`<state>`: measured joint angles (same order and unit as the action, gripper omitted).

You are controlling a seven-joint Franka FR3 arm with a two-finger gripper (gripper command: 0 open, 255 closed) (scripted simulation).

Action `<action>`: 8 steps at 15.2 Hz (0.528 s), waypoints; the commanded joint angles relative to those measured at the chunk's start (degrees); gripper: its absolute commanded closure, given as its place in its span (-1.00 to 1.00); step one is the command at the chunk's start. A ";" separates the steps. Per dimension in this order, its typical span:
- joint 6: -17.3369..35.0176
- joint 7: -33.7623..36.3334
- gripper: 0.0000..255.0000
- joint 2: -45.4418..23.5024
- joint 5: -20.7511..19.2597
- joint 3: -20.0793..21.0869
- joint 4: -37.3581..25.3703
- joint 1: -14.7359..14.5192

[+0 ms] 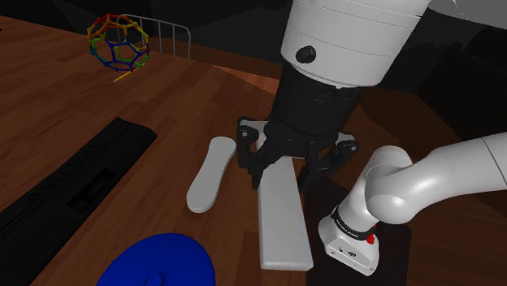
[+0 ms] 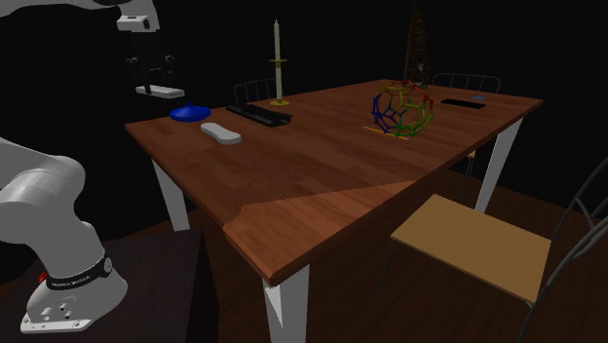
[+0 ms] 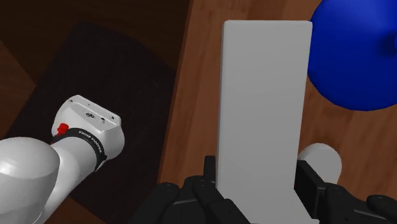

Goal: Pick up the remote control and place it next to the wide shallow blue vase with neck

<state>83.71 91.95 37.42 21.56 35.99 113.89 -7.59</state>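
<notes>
Clearly the remote (image 1: 283,223), drawn as a plain grey flat slab, is off the table (image 2: 322,166) and in the claw (image 1: 283,172). The two fingers (image 3: 309,181) are clamped on its long sides near the middle, so a good length sticks out on both sides of the grip. In the second exterior view it hangs in the air over the table's corner, near the blue vase (image 2: 190,113) and higher than it.

The step in hand looks like the carry and set-down. With the grip near the middle, the free ends may still swing or sag, so a slow move with the slab held level seems wise. The vase and a white rounded bar (image 1: 210,175) both lie to the same side of the held remote, the bar close by. I would aim for the bare wood next to the vase and come down without nudging either. It would be best to lower until the remote lies flat before the fingers part. If it is set too near the table's edge, it might tip off toward the stand (image 3: 114,63).

The table is reddish-brown wood on white legs. It also carries a black keyboard (image 2: 258,114), a candle (image 2: 278,60) in a brass holder, a colourful wire ball (image 2: 399,109) and a flat black thing (image 2: 463,101) at the far corner. A chair (image 2: 477,244) with a tan seat stands at the near side, and the room beyond is dim.
</notes>
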 commanded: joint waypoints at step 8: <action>0.18 13.11 1.00 -4.08 3.25 12.67 -8.38 0.95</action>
<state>83.85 103.42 34.18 24.65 46.97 106.89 -7.06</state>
